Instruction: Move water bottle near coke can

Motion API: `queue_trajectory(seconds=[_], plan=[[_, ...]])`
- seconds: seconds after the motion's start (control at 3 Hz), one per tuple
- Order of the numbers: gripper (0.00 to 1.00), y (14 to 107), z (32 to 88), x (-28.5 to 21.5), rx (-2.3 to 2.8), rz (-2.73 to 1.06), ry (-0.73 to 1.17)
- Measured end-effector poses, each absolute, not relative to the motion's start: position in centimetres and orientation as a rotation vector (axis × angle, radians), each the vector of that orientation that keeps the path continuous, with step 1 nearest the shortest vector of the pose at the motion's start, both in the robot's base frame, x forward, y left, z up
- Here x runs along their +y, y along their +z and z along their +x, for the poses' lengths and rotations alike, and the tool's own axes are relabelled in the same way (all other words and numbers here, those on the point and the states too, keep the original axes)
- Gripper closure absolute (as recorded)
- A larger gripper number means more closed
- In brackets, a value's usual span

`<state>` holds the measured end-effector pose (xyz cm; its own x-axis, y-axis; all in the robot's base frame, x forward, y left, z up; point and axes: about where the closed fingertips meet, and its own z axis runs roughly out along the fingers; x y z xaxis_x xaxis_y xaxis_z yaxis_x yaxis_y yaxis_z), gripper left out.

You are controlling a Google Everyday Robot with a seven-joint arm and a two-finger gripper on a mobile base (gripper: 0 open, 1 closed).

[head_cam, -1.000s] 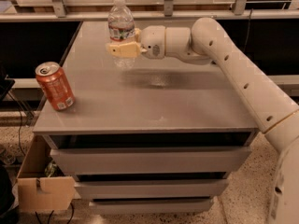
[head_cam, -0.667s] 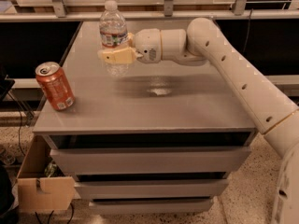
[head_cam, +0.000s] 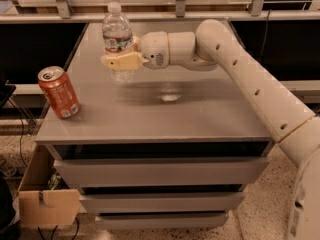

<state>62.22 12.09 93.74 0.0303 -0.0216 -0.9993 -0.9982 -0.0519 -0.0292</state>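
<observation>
Gripper (head_cam: pixel 120 60) around water bottle (head_cam: pixel 116 31) over cabinet (head_cam: pixel 200 116)

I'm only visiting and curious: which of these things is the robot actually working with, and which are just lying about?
Part of the job: water bottle, gripped by the tool above the cabinet top; coke can, standing near the cabinet's left front corner.
Just lying about: cardboard box on the floor; metal rail behind.

On grey tabletop (head_cam: pixel 200 119): can (head_cam: pixel 59 92) upright near front-left edge. Over back-left part: end effector (head_cam: pixel 115 58) clamped round bottle (head_cam: pixel 117 34).
</observation>
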Motion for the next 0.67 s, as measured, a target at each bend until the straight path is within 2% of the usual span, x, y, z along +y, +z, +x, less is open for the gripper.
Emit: queue_trajectory(seconds=[0.67], plan=[[1.0,94.0,60.1,16.0,1.09,-1.341,1.316]])
